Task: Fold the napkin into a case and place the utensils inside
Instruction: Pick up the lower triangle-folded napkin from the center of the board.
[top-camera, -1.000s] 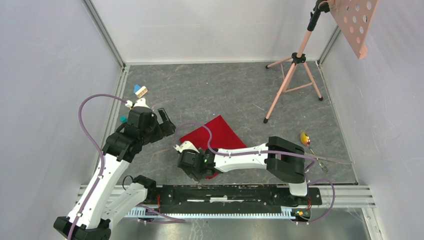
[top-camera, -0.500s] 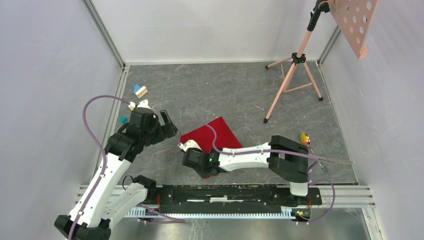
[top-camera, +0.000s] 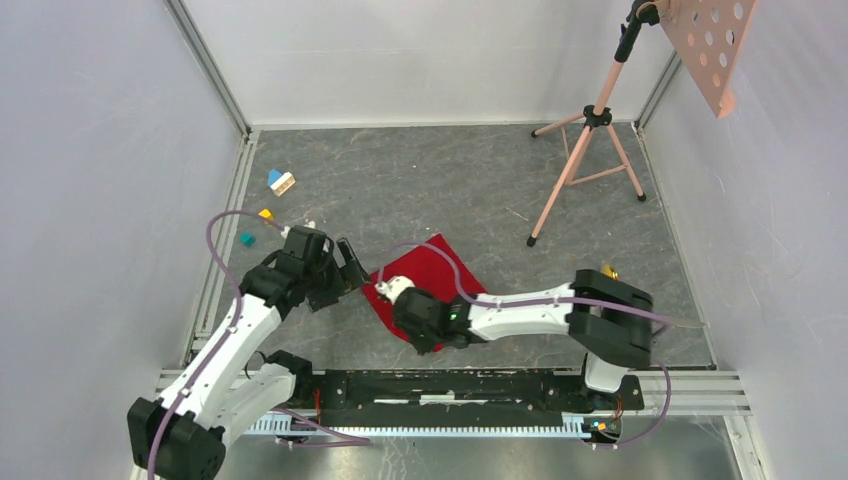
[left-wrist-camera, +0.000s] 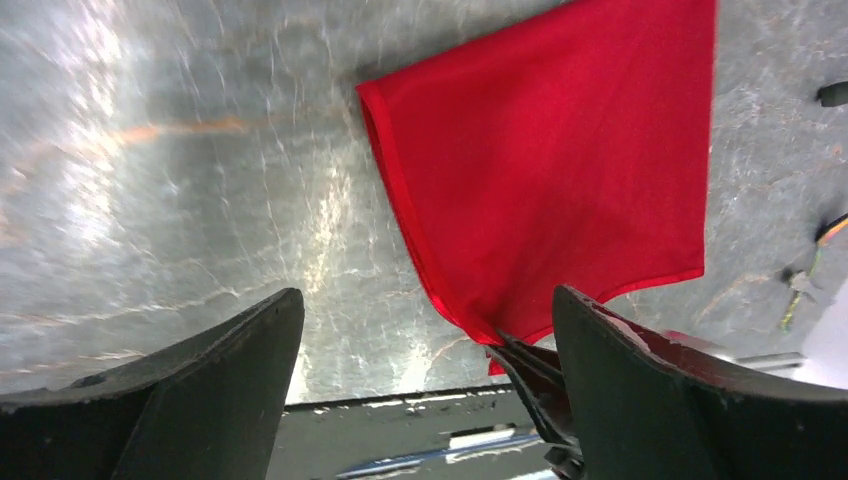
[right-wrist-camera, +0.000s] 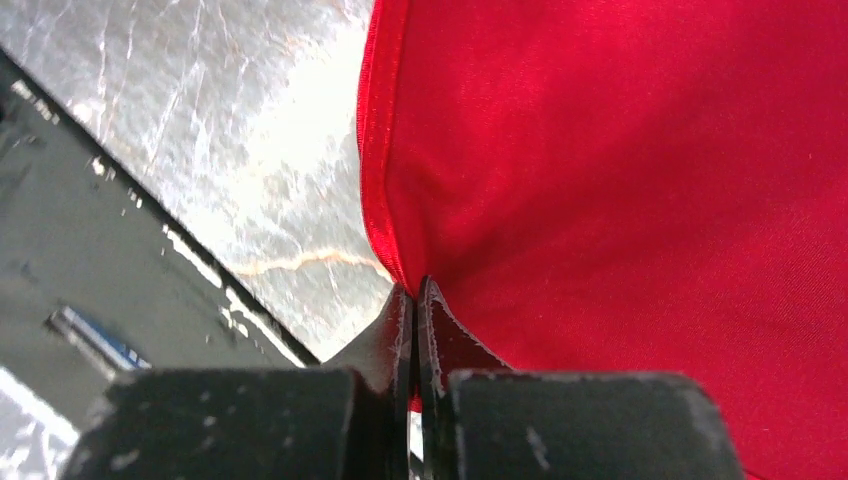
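The red napkin (top-camera: 432, 268) lies flat on the grey table as a roughly square sheet; no case is in view. My right gripper (top-camera: 424, 340) is shut on the napkin's near corner, and the hem (right-wrist-camera: 385, 200) runs up from the pinched jaws (right-wrist-camera: 415, 292). My left gripper (top-camera: 352, 268) hangs open just left of the napkin (left-wrist-camera: 560, 170), its fingers (left-wrist-camera: 240, 360) wide apart with nothing between them. Of the utensils, a gold spoon (top-camera: 608, 270) peeks out behind the right arm's elbow. A thin silver handle (top-camera: 686, 323) lies at the far right.
A pink tripod stand (top-camera: 585, 150) and a pegboard (top-camera: 705, 45) stand at the back right. Small toy blocks (top-camera: 281, 181) (top-camera: 265, 213) (top-camera: 246, 239) lie at the left. The black rail (top-camera: 450, 385) runs along the near edge. White walls enclose the table.
My right gripper has closed on the napkin's near corner and shifted right. The left arm has swung down and right, closer to the napkin's left edge, still open.
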